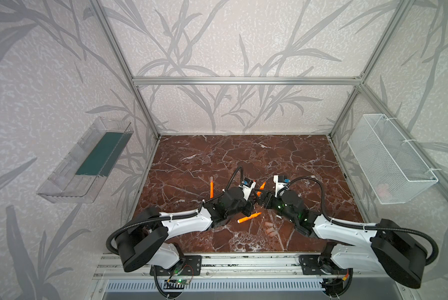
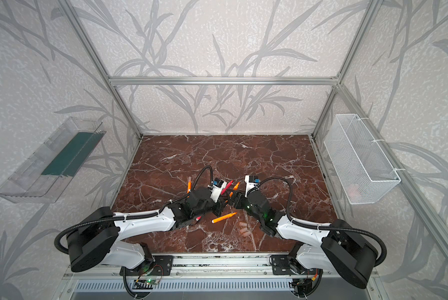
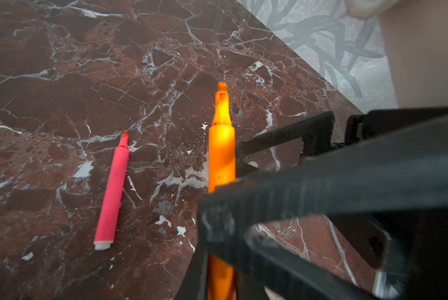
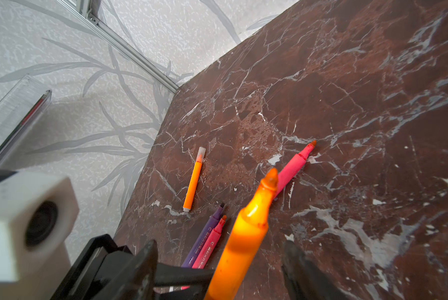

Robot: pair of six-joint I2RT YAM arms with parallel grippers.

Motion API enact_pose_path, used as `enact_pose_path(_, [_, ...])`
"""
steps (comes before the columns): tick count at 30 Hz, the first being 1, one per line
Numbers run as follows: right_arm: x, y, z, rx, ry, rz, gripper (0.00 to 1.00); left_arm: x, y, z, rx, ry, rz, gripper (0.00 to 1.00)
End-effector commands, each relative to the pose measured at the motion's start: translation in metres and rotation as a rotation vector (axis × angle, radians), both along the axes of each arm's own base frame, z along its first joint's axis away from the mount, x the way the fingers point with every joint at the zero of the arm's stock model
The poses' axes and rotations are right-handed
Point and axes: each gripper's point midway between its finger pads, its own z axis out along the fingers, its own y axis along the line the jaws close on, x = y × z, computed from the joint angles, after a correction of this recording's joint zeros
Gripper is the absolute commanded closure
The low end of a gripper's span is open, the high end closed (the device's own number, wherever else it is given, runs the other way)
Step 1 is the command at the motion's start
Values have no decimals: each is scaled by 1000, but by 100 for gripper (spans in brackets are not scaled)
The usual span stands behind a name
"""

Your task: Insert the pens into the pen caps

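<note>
Now in hand: as I judge it, a hand-over or re-grip of the held orange pen (image 4: 243, 233) between the two arms, before it can meet a cap.
Jaws, left: the left gripper (image 3: 219, 228) is closed tight on the barrel of this pen.
Jaws, right: the right gripper (image 4: 219, 246) stands apart around the same pen, with a gap on each side; it grips nothing yet.
Pen place: off the surface (image 1: 217, 155), near its middle, between both wrists, tip towards the far side.
Caps: the pen caps (image 1: 269, 230) lie loose, nearer than the grippers, right of centre.
Others: the capped orange pen (image 1: 211, 188) lies left; the loose orange pen (image 1: 249, 217) lies near; the pink pen (image 3: 112, 192) lies beyond.
How to do well: centre the right jaws, close on the barrel well behind the tip, and release the left only when the grip is firm.
</note>
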Motion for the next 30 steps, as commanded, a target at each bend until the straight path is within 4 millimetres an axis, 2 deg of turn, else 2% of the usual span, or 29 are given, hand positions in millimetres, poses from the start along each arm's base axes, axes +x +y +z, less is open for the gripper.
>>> enact_pose_path(1, [9,5,21,107,-45,-38,31,-2,-2,18,-70,-30,-16,100])
enact_pose_path(6, [20,11,18,78,-24,-64,42,-5,-1,19,-65,-23,-25,100])
enact_pose_path(10, [23,14,7,55,-2,-67,58,-6,1,17,-59,-28,-25,100])
enact_pose_path(14, [25,16,8,47,5,-71,69,-6,2,15,-49,-20,-23,100])
enact_pose_path(18, [26,10,6,12,-1,-91,70,-8,3,14,-48,-25,-29,100])
enact_pose_path(21, [24,6,9,18,-15,-102,63,-8,3,12,-42,-21,-29,100])
enact_pose_path(23, [24,7,11,9,-16,-98,65,-8,2,11,-42,-16,-31,100])
enact_pose_path(30, [20,14,11,-20,-19,-80,96,-7,1,10,-46,-17,-30,100])
